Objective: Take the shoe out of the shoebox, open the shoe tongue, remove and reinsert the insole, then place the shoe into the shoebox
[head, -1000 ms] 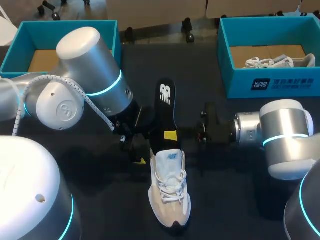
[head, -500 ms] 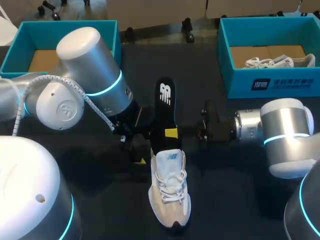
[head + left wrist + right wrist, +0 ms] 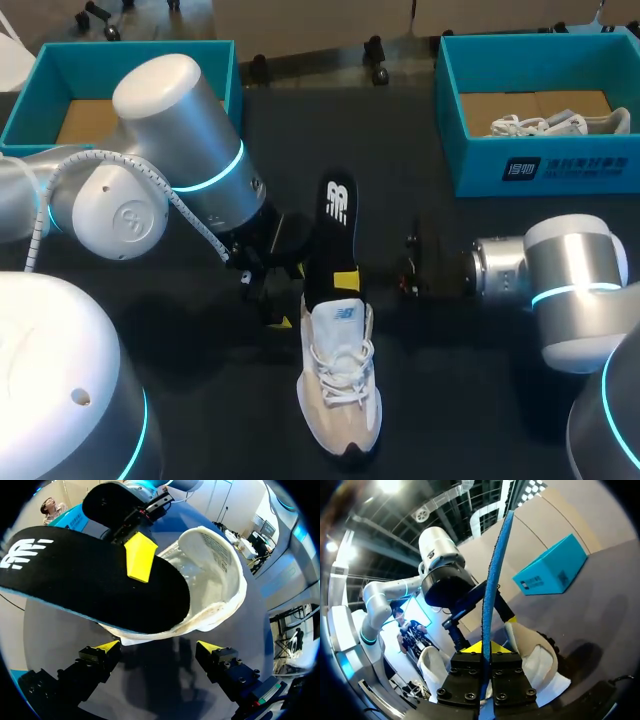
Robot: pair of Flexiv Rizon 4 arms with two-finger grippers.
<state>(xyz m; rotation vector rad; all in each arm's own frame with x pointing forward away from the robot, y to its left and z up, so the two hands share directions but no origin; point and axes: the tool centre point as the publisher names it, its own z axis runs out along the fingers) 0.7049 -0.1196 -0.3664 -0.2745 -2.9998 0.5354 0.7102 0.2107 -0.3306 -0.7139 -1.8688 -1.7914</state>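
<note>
Shoe [image 3: 341, 375] sits on the dark tabletop [image 3: 470, 400] in the lower middle of the head view, toe toward the bottom edge, with its tongue lifted clear of the opening. The black insole [image 3: 335, 235] slants up from over the heel end toward the frame's centre, its lower end held above the shoe's opening. The right claw [image 3: 486, 652] is pinched on the insole, with 1 yellow tip flat on each face. The left claw [image 3: 160, 647] stands wide just behind the heel, gripping nothing.

This looks like the insole step, partway through. The shot alone does not show whether the insole is coming out or going back in. If it is coming out, the right arm needs to draw it along its own slant until the lower end is well clear of the shoe. If it is going in, the front must slide under the tongue and lie flat. The left claw could close on the heel to steady it either way. The teal box [image 3: 130, 55] at upper left looks empty and is well apart from the shoe.
</note>
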